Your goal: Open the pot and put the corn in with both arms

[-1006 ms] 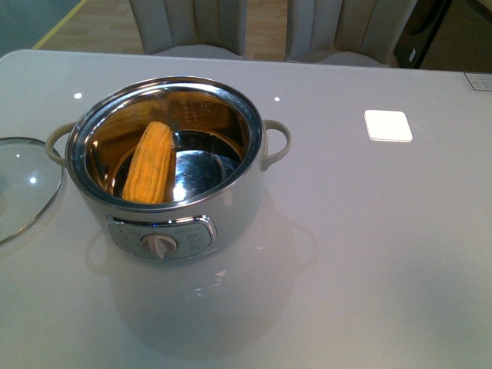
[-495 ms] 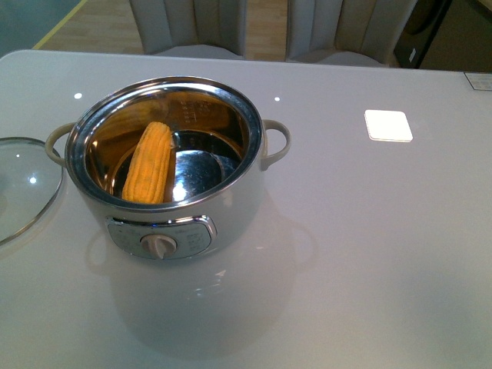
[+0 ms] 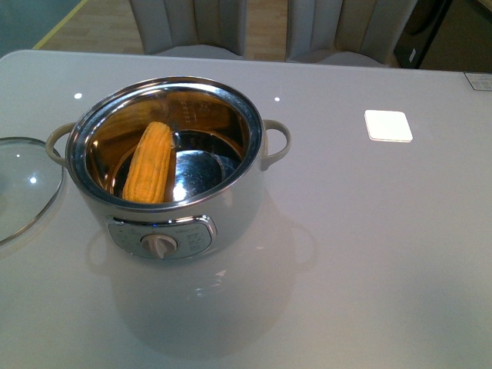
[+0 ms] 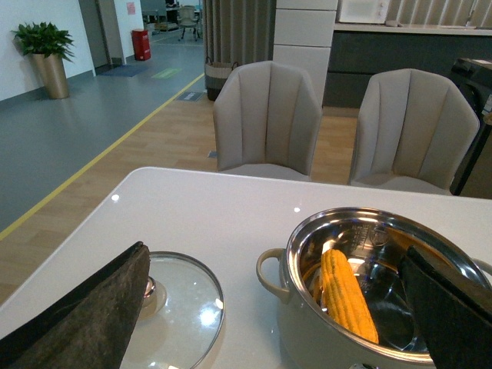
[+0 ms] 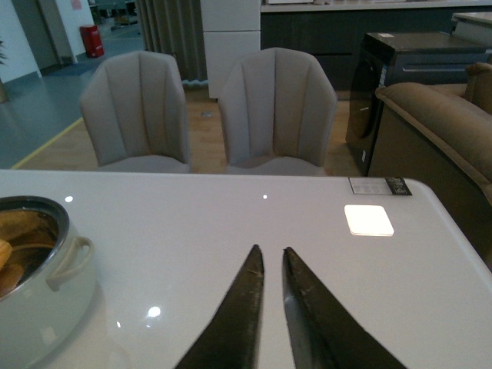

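Looking across the white counter (image 3: 361,254) first, I am seeing nothing of either arm in the front view, so I am judging the work as finished apart from parking. The pot (image 3: 181,211) is standing open toward the counter's left half, dial facing me, and the glass lid (image 3: 23,188) is lying flat just beside its left handle, apart from it. The corn (image 3: 148,163) is leaning inside the pot, its lower end on the steel floor and its tip against the far-left wall.

Doing this last step well means keeping both arms high and away from the rim. On the left wrist view the left gripper (image 4: 269,307) is hanging with its jaws spread wide and nothing between them, one finger over the lid, the other over the pot's near edge; I am wanting any retreat to go up and back, not sideways, so that finger is not clipping the rim. On the right wrist view the right gripper (image 5: 268,265) is sitting over bare counter, its jaws nearly together, holding nothing, well clear of the pot.
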Controlling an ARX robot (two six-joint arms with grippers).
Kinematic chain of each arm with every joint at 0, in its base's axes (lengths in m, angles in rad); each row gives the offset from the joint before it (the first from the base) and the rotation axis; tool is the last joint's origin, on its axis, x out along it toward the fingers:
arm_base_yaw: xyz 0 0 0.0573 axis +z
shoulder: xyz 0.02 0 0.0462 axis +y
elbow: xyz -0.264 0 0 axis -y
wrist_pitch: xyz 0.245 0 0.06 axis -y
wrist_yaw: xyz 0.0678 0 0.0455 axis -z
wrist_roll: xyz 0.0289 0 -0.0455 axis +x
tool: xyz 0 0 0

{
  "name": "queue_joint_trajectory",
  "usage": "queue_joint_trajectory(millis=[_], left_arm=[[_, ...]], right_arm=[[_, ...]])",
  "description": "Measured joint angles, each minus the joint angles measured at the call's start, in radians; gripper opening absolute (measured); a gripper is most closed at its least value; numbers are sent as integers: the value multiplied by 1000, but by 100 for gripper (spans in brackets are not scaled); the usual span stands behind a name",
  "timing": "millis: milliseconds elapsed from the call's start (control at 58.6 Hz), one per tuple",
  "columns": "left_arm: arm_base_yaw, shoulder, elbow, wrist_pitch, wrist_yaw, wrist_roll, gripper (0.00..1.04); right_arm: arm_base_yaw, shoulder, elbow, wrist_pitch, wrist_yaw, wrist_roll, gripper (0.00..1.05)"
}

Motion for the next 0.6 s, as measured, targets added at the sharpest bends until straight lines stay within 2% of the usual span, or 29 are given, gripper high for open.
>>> queue_joint_trajectory(millis=[85,273,409,597], left_arm=[[0,0,0,0,0,0,98],[0,0,0,0,0,0,98],[0,0,0,0,0,0,98],[0,0,0,0,0,0,98]], right_arm=[[0,0,0,0,0,0,40],[0,0,0,0,0,0,71],[0,0,0,0,0,0,96],[0,0,0,0,0,0,96]])
